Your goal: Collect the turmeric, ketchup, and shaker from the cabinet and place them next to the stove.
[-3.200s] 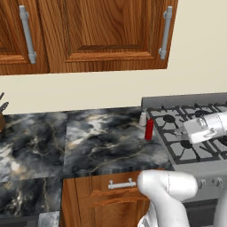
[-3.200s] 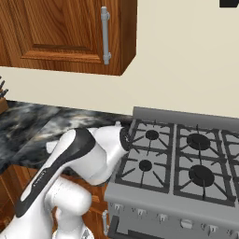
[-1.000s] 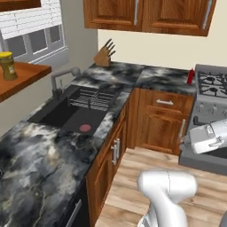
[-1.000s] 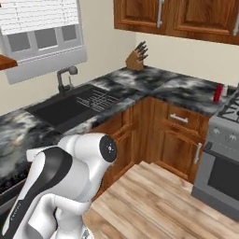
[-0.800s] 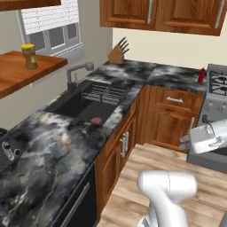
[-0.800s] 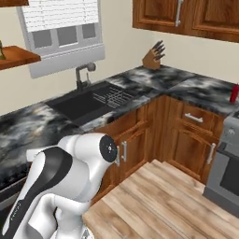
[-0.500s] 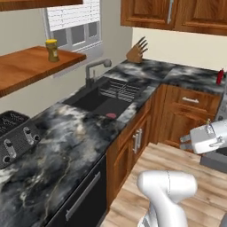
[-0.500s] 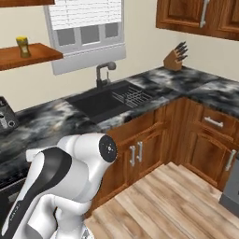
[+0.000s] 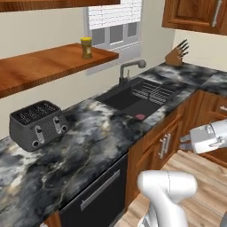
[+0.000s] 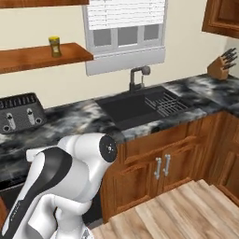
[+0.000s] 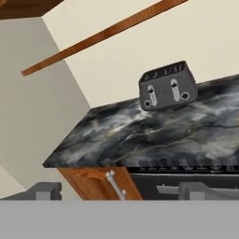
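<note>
On the move out on the wooden floor, well apart from the dark marbled counter, with the gripper carried low at about counter-edge height and aimed along the worktop toward the toaster. Jaws spread wide, nothing between the fingertips, so nothing in hand; a sensible way to travel, ready to close on a jar without a separate opening move. Up on the cabinet, an open reddish-brown shelf board against the cream wall, the turmeric: upright, yellow lid on top, close to the end of the board beside the window, seen again from the other side. Set there alone and near the front edge, clear of the wall, hence easy to approach from the front. Below and to one side of it, the toaster on the counter; toward the window, the sink with its faucet, and far along, the knife block. Judged from this layout: a fetch leg, not a placing one. Too far off and too low for a reach to the shelf, so probably a closer approach and a raised arm needed first. Main hazards by the look of it: knocking the small jar over with wide fingers, or clipping the shelf edge on the way up.
</note>
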Motion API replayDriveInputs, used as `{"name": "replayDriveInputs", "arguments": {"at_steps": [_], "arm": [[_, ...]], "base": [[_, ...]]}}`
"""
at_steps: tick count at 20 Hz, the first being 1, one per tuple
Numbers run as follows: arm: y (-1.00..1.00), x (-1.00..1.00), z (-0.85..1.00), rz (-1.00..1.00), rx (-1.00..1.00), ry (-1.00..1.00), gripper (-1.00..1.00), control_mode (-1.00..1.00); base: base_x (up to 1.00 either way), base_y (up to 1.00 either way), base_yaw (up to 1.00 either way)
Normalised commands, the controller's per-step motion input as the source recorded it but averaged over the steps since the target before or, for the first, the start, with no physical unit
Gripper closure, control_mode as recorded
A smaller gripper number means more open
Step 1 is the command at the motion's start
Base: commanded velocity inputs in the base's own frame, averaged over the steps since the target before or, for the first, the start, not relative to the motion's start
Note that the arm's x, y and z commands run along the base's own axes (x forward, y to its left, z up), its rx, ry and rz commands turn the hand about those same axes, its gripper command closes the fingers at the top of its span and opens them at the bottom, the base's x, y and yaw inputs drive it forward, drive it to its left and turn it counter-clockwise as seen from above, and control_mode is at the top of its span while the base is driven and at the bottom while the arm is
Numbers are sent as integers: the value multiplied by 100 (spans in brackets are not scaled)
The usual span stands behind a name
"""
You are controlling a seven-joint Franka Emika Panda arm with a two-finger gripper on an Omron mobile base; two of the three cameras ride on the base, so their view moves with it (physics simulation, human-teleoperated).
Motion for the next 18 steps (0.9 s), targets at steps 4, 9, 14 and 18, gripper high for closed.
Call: {"name": "replayDriveInputs", "arguments": {"at_steps": [4, 9, 14, 18], "arm": [[0, 0, 0, 0, 0, 0, -100, 100], [0, 0, 0, 0, 0, 0, -100, 100], [0, 0, 0, 0, 0, 0, -100, 100], [0, 0, 0, 0, 0, 0, -100, 100]], "base": [[68, 0, 44], [84, -5, 41], [75, -19, 35], [74, -7, 20]]}}
